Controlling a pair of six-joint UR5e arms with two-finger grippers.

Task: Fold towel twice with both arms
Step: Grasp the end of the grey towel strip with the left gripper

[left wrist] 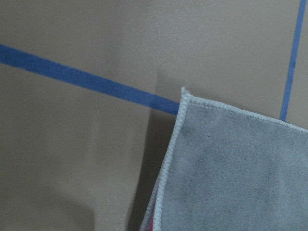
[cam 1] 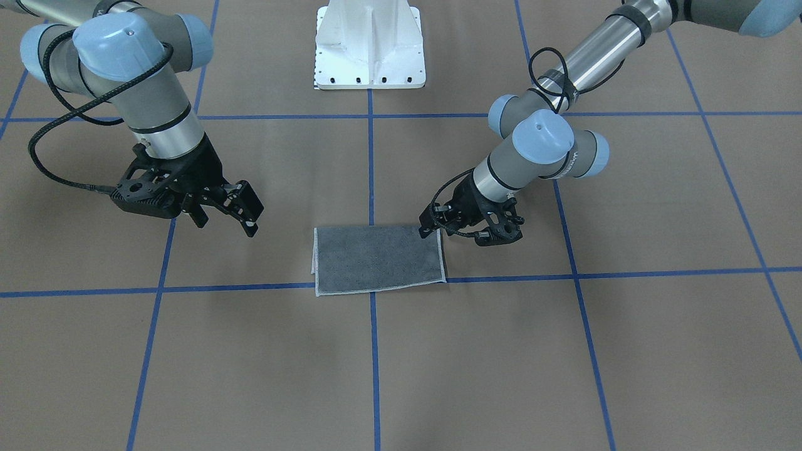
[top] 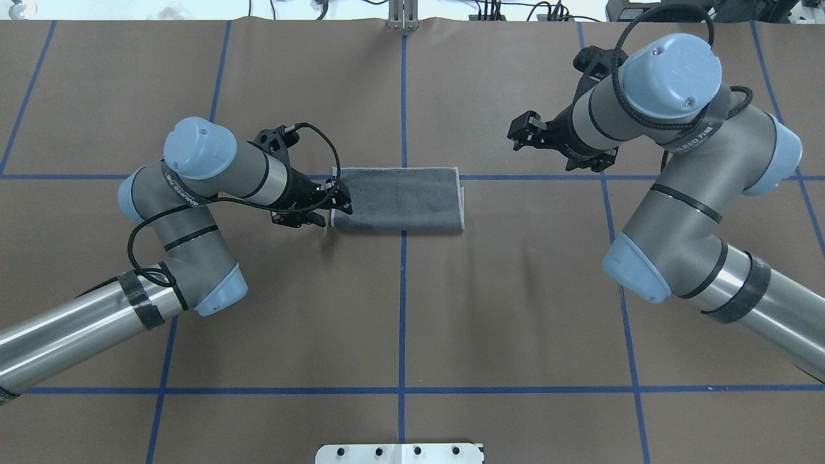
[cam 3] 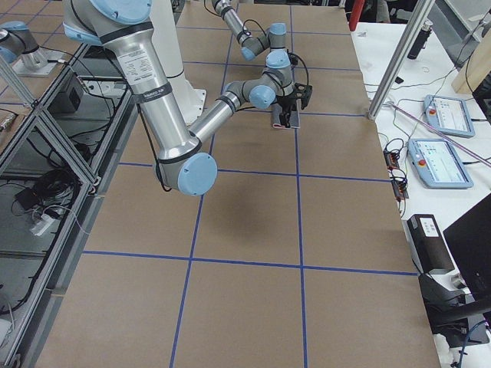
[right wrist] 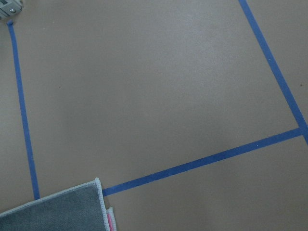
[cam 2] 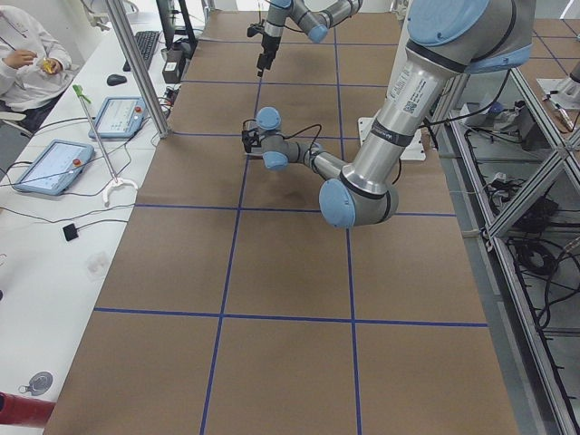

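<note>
Left gripper [top: 339, 201] down at the towel [top: 399, 200], right gripper [top: 517, 133] up and off to the side.
The left arm [top: 225, 171] is bent like an elbow and sits low over the table [top: 399, 309]. Its gripper points mostly down, with the tips right at the towel's short edge, by one corner. The fingers do not pinch the cloth yet. The right arm [top: 683, 187] is bent too and holds its gripper up off the table, fingers spread apart with nothing in them. From the left gripper the towel stretches away toward the right gripper and ends well short of it. It is folded in half and lies flat, grey side up, with a pale hem and a bit of pink peeking out at the edge.
</note>
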